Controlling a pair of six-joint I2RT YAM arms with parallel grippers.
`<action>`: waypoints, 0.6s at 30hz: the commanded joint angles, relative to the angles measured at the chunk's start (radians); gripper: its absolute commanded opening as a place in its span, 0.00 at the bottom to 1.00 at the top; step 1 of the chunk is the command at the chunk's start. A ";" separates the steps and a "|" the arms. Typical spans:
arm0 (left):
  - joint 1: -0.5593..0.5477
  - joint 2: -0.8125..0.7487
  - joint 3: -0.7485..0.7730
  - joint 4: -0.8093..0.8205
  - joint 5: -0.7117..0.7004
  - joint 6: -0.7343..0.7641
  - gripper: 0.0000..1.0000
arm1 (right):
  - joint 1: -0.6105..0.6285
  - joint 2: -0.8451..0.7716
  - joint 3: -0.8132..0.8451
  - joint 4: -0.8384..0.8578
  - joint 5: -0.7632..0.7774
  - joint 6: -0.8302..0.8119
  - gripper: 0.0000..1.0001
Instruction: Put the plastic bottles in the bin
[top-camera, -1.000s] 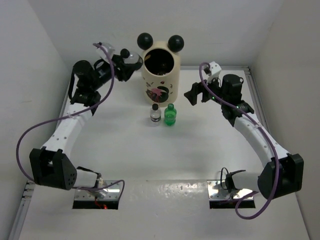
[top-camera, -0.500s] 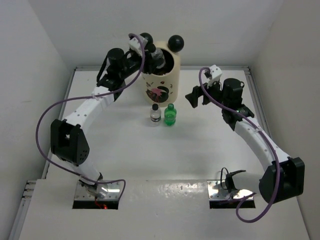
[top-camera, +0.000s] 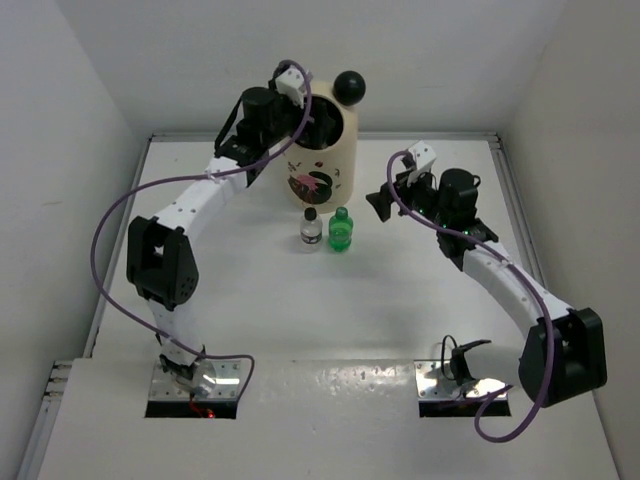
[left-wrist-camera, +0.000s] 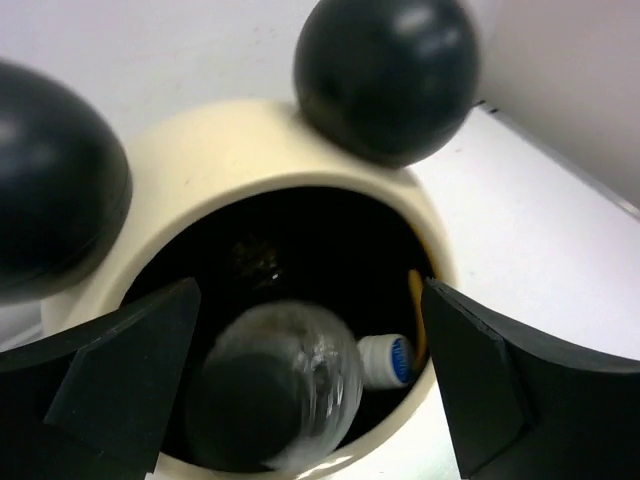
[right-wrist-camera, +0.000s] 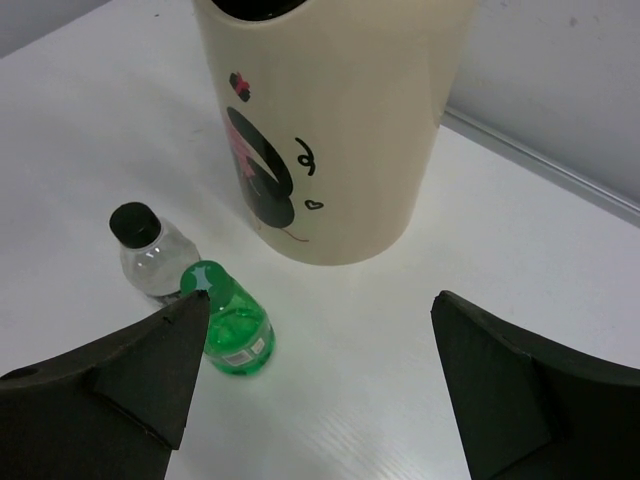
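Observation:
The cream bin (top-camera: 338, 160) stands at the back of the table, one black ear hidden behind my left arm. My left gripper (top-camera: 303, 103) hangs open over its mouth. In the left wrist view a clear bottle with a black cap (left-wrist-camera: 275, 385) is blurred, loose between the wide fingers (left-wrist-camera: 130, 385), just inside the bin's rim (left-wrist-camera: 250, 150). A blue-and-white cap (left-wrist-camera: 388, 358) lies deeper in. In front of the bin stand a clear black-capped bottle (top-camera: 311, 228) and a green bottle (top-camera: 342, 230). My right gripper (top-camera: 384, 200) is open, right of and above the green bottle (right-wrist-camera: 235, 325).
Grey walls close in the white table on the left, back and right. The bin's pink-and-black picture (right-wrist-camera: 262, 165) faces the two standing bottles. My right arm reaches in from the right side, and my left arm arches along the left side.
My left arm swung from left of the bin to over its mouth and opened, letting go of the clear black-capped bottle now in the bin. My right gripper drifted slightly left and lower.

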 joint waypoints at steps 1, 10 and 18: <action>0.009 -0.100 0.073 0.024 0.115 -0.039 1.00 | 0.021 0.014 -0.019 0.131 -0.027 -0.005 0.91; -0.021 -0.337 0.084 -0.044 0.183 -0.053 1.00 | 0.082 0.016 -0.123 0.276 -0.031 -0.040 0.89; 0.050 -0.501 -0.107 -0.161 0.112 -0.015 0.96 | 0.133 0.057 -0.171 0.364 -0.040 -0.106 0.89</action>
